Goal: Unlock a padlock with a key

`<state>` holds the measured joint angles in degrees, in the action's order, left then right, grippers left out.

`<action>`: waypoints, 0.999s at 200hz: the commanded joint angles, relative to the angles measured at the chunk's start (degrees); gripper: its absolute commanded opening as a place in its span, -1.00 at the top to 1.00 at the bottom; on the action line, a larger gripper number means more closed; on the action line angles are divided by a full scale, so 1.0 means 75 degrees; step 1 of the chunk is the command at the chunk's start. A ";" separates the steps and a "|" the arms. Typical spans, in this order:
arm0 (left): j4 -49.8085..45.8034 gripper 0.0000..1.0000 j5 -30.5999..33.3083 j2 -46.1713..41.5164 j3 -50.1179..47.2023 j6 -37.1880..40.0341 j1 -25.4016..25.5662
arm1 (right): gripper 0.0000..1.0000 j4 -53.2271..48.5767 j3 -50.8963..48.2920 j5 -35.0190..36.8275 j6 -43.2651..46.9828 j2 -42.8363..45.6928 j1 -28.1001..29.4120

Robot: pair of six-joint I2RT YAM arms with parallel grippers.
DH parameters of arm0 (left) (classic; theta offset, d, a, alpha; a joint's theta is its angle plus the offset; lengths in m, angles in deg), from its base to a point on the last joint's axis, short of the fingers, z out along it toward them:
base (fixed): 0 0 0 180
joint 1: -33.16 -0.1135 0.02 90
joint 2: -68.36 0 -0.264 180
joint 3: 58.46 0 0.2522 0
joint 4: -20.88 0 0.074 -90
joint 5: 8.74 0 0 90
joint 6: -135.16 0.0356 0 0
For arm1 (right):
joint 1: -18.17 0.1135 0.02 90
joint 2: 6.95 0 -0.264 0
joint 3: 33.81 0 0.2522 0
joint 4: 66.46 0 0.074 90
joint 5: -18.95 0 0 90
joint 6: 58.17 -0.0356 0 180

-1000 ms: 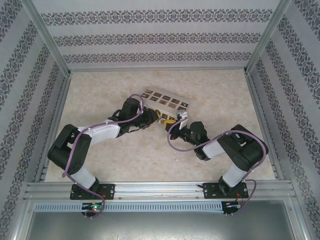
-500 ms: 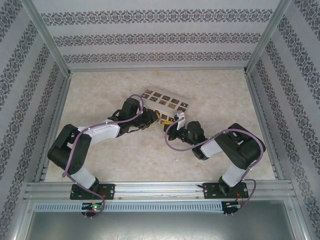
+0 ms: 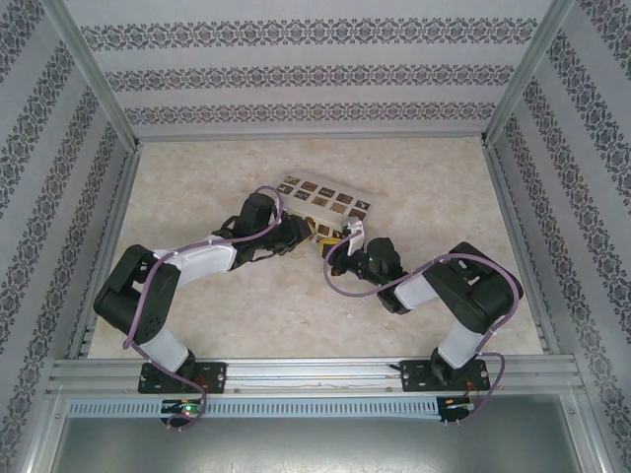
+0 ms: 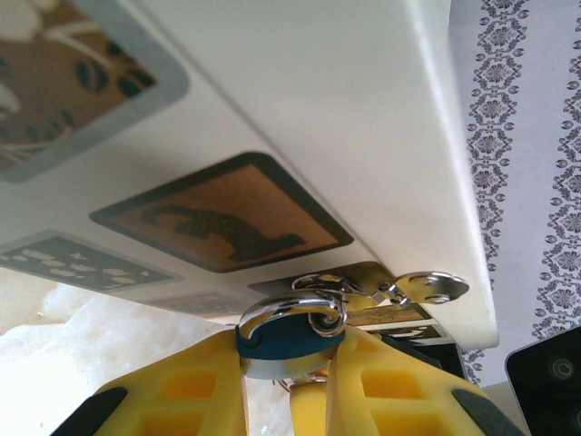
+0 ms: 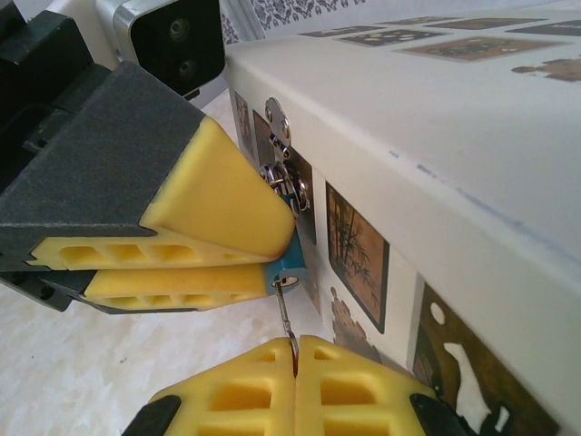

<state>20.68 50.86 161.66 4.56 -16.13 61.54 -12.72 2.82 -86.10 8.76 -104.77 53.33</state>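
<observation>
The blue padlock (image 4: 289, 342) hangs by its silvery shackle (image 4: 272, 311) from the metal hasp (image 4: 427, 287) of the cream box (image 4: 318, 109). My left gripper (image 4: 290, 368) is shut on the padlock's body, a yellow finger (image 4: 195, 391) on each side. In the right wrist view the padlock (image 5: 292, 259) pokes out from between the left fingers (image 5: 209, 204). My right gripper (image 5: 295, 350) is shut on the thin key (image 5: 284, 313), whose tip sits at the keyhole on the padlock's bottom face. From above, both grippers (image 3: 317, 235) (image 3: 342, 239) meet at the box's near side.
The cream box (image 3: 325, 200) with dark patterned squares lies in the middle of the marbled table (image 3: 414, 177). Patterned walls close in the back and both sides. The left wrist's camera housing (image 5: 172, 36) hangs close above the padlock.
My right arm has edged a little to the left, toward the padlock. The left arm and the box have stayed put.
</observation>
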 commanded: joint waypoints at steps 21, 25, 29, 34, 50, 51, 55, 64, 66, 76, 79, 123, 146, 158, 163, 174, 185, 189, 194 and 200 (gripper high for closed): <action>0.0149 0.57 -0.0331 -0.0006 0.0247 0.0167 -0.0046 | 1.00 -0.0376 0.0103 0.0616 0.0154 -0.0094 -0.0004; 0.0149 0.57 -0.0331 -0.0006 0.0252 0.0168 -0.0041 | 1.00 -0.0376 0.0103 0.0623 0.0158 -0.0094 -0.0001; 0.0149 0.57 -0.0331 -0.0009 0.0247 0.0169 -0.0046 | 1.00 -0.0376 0.0108 0.0624 0.0177 -0.0084 -0.0010; 0.0149 0.57 -0.0331 -0.0006 0.0260 0.0160 -0.0044 | 1.00 -0.0376 0.0113 0.0616 0.0179 -0.0082 -0.0021; 0.0152 0.57 -0.0359 0.0006 0.0272 0.0157 -0.0036 | 1.00 -0.0379 0.0149 0.0585 0.0198 -0.0097 -0.0018; 0.0150 0.57 -0.0357 0.0006 0.0269 0.0157 -0.0035 | 1.00 -0.0377 0.0149 0.0581 0.0207 -0.0095 -0.0015; 0.0149 0.57 -0.0363 0.0017 0.0282 0.0159 -0.0044 | 1.00 -0.0376 0.0155 0.0567 0.0216 -0.0105 -0.0014; 0.0160 0.57 -0.0366 0.0023 0.0277 0.0154 -0.0041 | 1.00 -0.0399 0.0176 0.0556 0.0206 -0.0111 -0.0018; 0.0166 0.57 -0.0372 0.0034 0.0279 0.0151 -0.0039 | 1.00 -0.0390 0.0182 0.0554 0.0214 -0.0125 -0.0016; 0.0172 0.57 -0.0383 0.0039 0.0297 0.0146 -0.0040 | 1.00 -0.0387 0.0198 0.0553 0.0214 -0.0138 -0.0018; 0.0172 0.57 -0.0390 0.0041 0.0297 0.0146 -0.0045 | 1.00 -0.0398 0.0210 0.0562 0.0210 -0.0140 -0.0015; 0.0219 0.57 -0.0401 0.0043 0.0264 0.0111 -0.0037 | 1.00 -0.0477 0.0299 0.0655 0.0170 -0.0153 -0.0024; 0.0219 0.57 -0.0389 0.0041 0.0253 0.0111 -0.0046 | 1.00 -0.0704 0.0306 0.0786 0.0191 -0.0107 -0.0024; 0.0230 0.57 -0.0385 0.0053 0.0245 0.0099 -0.0039 | 1.00 -0.0833 0.0321 0.0844 0.0199 -0.0072 -0.0024; 0.0231 0.57 -0.0378 0.0053 0.0251 0.0099 -0.0041 | 1.00 -0.0881 0.0325 0.0855 0.0198 -0.0071 -0.0024; 0.0240 0.57 -0.0389 0.0064 0.0260 0.0098 -0.0045 | 1.00 -0.0971 0.0337 0.0870 0.0213 -0.0047 -0.0024; 0.0242 0.57 -0.0389 0.0079 0.0274 0.0099 -0.0040 | 1.00 -0.0975 0.0342 0.0849 0.0203 -0.0050 -0.0026; 0.0242 0.57 -0.0389 0.0087 0.0271 0.0099 -0.0046 | 1.00 -0.0973 0.0345 0.0830 0.0195 -0.0058 -0.0024; 0.0242 0.57 -0.0389 0.0088 0.0280 0.0093 -0.0037 | 1.00 -0.0953 0.0348 0.0793 0.0206 -0.0069 -0.0025; 0.0243 0.57 -0.0391 0.0099 0.0277 0.0099 -0.0045 | 1.00 -0.0950 0.0357 0.0767 0.0199 -0.0069 -0.0024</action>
<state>20.79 49.31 162.12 4.95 -16.16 61.54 -19.34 4.42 -81.27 9.67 -104.95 53.53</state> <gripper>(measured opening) 0.217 0.042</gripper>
